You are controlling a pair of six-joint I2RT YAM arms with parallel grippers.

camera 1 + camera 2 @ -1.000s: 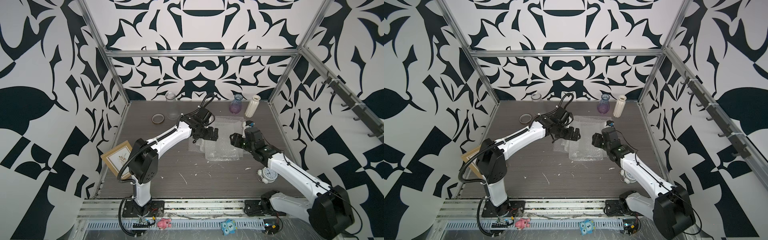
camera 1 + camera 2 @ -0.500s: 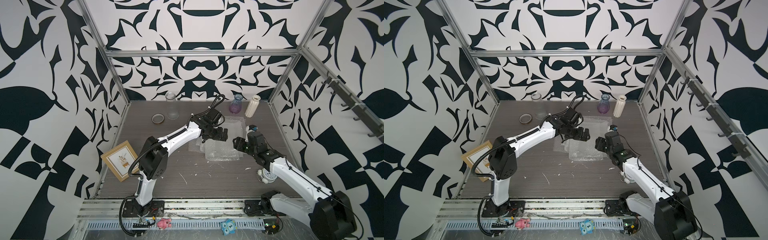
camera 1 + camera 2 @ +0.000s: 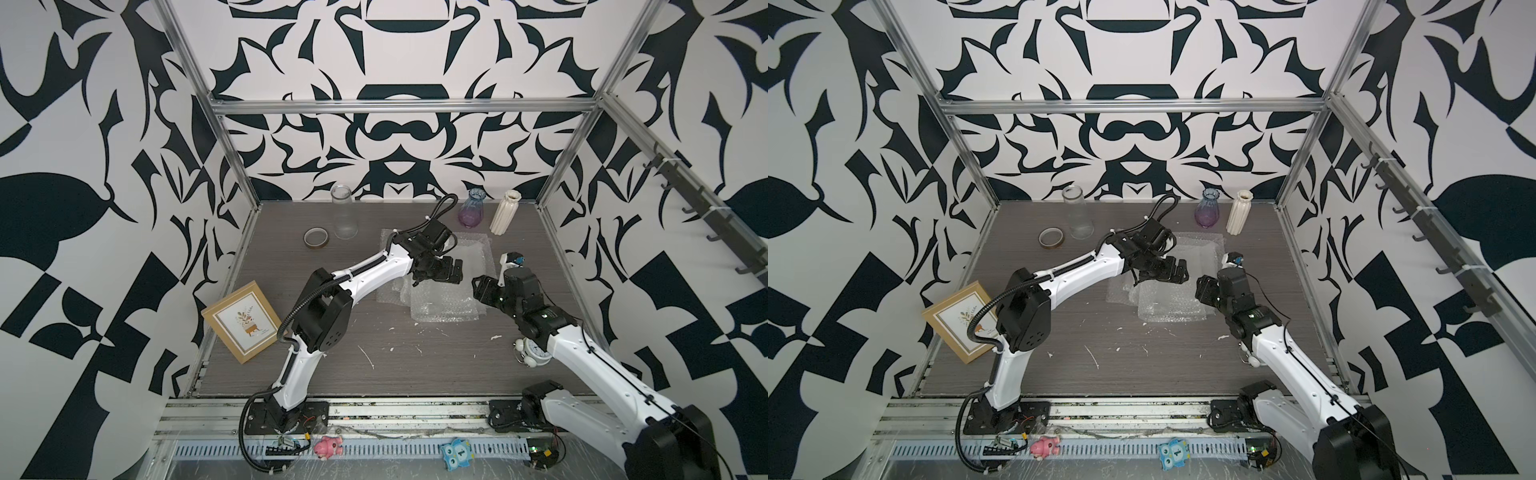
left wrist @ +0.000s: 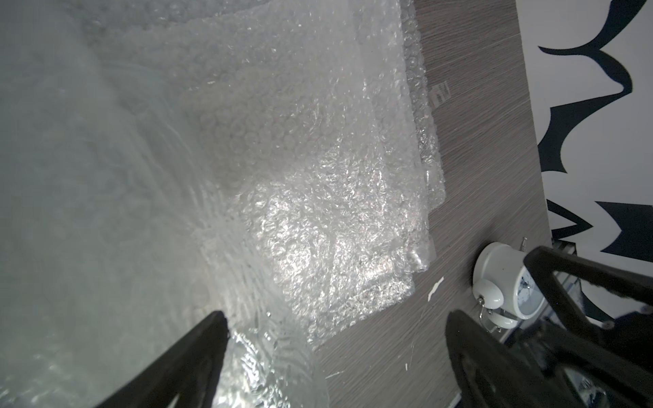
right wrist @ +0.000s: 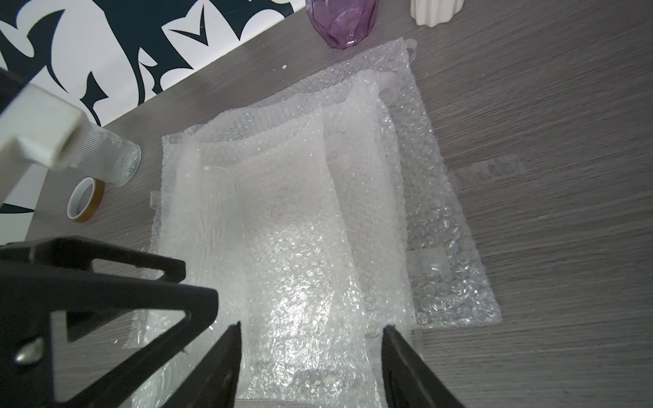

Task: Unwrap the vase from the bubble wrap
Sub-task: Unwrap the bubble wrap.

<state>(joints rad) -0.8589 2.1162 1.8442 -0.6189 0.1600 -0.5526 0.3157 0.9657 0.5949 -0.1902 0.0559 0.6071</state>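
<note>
Since a second earlier, the left arm (image 3: pixel 374 270) had stretched further toward 1 o'clock. It had carried the left hand (image 3: pixel 437 276) from the 9 o'clock side of the bubble wrap (image 3: pixel 444 305) to over its middle, and it had uncovered the one picture frame (image 3: pixel 241 320) at 8 o'clock. The right hand (image 3: pixel 478 291) had hardly shifted, at the wrap's 3 o'clock edge.

The left hand's fingers stood wide apart and empty. The right hand's stood about half apart, gripping nothing we could see. The wrap lay flat, just toward 2 o'clock of the tabletop (image 3: pixel 332 370) centre.

We could not count its overlapping sheets, and a clear cylinder (image 5: pixel 219 183) among them was barely legible. The right arm (image 3: pixel 582 361) hid part of the one alarm clock (image 3: pixel 527 353).

We counted three upright vessels from 11 to 1 o'clock: a clear bottle (image 3: pixel 344 214), a purple vase (image 3: pixel 471 212) and a white vase (image 3: pixel 503 212). There was one tape roll (image 3: pixel 316 239).
</note>
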